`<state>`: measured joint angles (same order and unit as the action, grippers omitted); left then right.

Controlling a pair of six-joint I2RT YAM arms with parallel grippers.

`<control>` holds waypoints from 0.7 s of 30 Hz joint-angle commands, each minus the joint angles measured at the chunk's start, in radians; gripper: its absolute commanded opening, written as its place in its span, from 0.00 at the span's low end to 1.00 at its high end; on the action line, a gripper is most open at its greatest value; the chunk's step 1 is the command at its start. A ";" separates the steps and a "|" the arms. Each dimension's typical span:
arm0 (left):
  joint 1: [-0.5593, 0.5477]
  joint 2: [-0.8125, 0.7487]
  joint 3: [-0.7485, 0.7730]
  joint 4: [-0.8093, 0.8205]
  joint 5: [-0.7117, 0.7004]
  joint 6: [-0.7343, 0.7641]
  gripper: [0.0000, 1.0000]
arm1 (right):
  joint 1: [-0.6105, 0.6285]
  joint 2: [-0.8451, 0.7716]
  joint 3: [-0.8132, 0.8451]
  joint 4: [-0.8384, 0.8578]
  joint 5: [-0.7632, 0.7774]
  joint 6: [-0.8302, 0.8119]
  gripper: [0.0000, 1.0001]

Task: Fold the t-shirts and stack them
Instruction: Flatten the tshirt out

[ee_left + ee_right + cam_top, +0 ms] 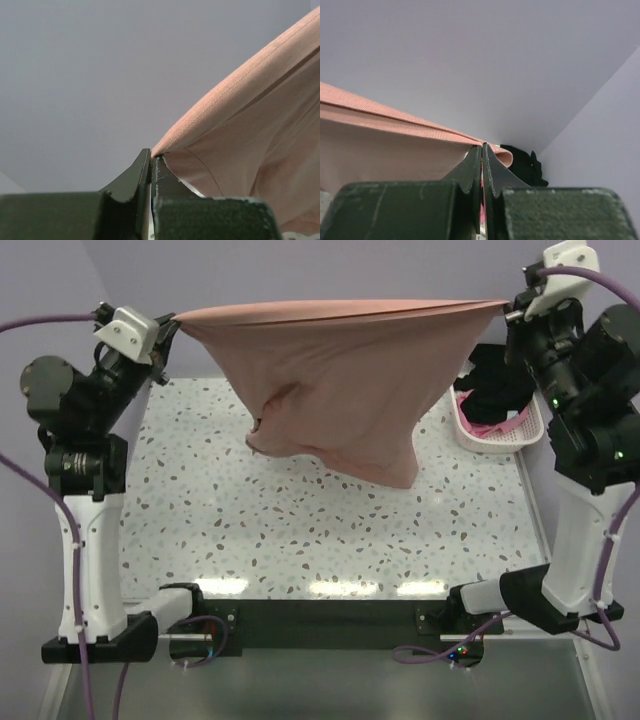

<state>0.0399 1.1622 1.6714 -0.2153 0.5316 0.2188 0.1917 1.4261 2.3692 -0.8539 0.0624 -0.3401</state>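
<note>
Item: my left gripper (pixel 151 155), raised above the far-left corner of the table (pixel 300 530), jaws pressed together on a corner of stitched hem of the dusty salmon-pink t-shirt (pixel 330 380), only a sliver of gap between the tips. Item: my right gripper (pixel 482 147), raised above the table's far-right corner, jaws likewise pinched tight, a fold of the same hem caught between them. Item: the salmon-pink shirt itself, top edge drawn taut in a nearly straight line between my two grips, high over the table's far edge; the body hangs in loose, bunched folds over the far half of the table, lowest point right of centre. Whether that low fold touches the tabletop I cannot tell from above. Item: black t-shirt (pixel 495 380), crumpled, heaped in a white lattice basket (pixel 530 428) at the table's far-right corner, below my right grip. Item: brighter pink t-shirt (pixel 492 426), a small part showing under the black one, same basket.
</note>
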 commanded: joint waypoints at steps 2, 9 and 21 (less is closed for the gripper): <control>0.025 -0.114 -0.013 0.122 -0.203 -0.001 0.00 | -0.014 -0.122 0.047 0.052 0.120 -0.004 0.00; 0.025 -0.239 0.010 0.172 -0.360 -0.004 0.00 | -0.014 -0.228 0.091 0.087 0.067 0.006 0.00; 0.025 -0.173 0.010 0.022 -0.306 0.080 0.00 | -0.018 -0.319 -0.302 0.226 -0.009 0.003 0.00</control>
<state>0.0391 0.9077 1.6978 -0.1219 0.3031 0.2527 0.1947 1.0725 2.2055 -0.7223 -0.0357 -0.3256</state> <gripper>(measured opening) 0.030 0.007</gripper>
